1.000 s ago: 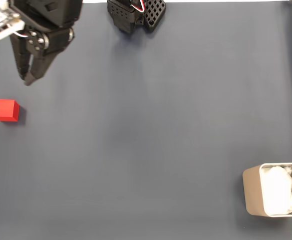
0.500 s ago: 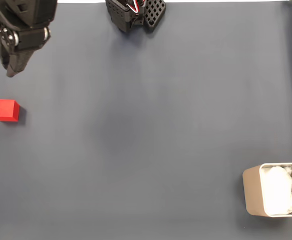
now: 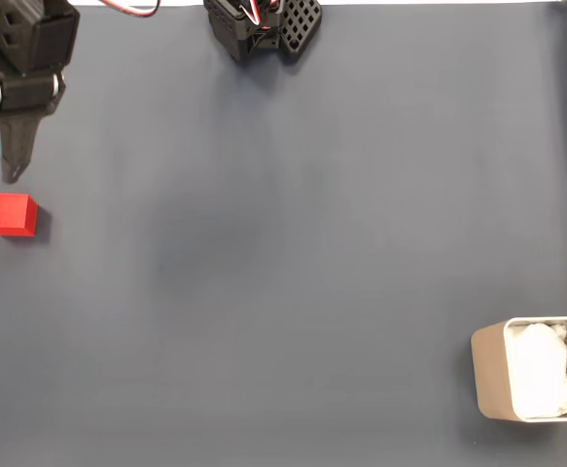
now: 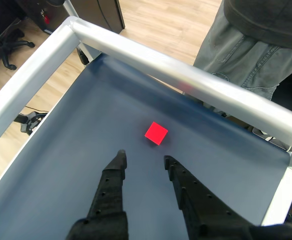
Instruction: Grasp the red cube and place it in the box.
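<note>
Red and small, the red cube (image 3: 13, 214) sits on the dark mat (image 3: 293, 243) at the left edge in the fixed view. The black gripper (image 4: 143, 161) hangs just above it, fingers a little apart and holding nothing. The box (image 3: 531, 368) is far away in the bottom right corner.

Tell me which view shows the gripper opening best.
Wrist view: both fingers of the gripper show apart, aimed at the red cube. In the fixed view, the gripper is one dark shape above the cube.
</note>
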Controlling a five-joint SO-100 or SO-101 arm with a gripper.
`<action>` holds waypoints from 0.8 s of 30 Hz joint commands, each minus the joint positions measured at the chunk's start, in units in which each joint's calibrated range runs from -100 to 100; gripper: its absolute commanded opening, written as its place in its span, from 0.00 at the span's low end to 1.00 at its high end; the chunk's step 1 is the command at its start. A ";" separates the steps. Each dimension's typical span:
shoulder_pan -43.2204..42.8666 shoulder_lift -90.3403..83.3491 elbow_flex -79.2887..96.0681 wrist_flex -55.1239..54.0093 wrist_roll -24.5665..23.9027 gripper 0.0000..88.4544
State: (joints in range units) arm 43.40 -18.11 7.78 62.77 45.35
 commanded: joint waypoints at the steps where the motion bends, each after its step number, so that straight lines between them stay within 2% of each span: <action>1: 0.92 0.69 0.98 -3.92 1.03 0.21; 24: 4.54 11.17 2.81 -11.78 3.52 0.25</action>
State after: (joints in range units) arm 47.18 -7.34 11.03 52.82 48.08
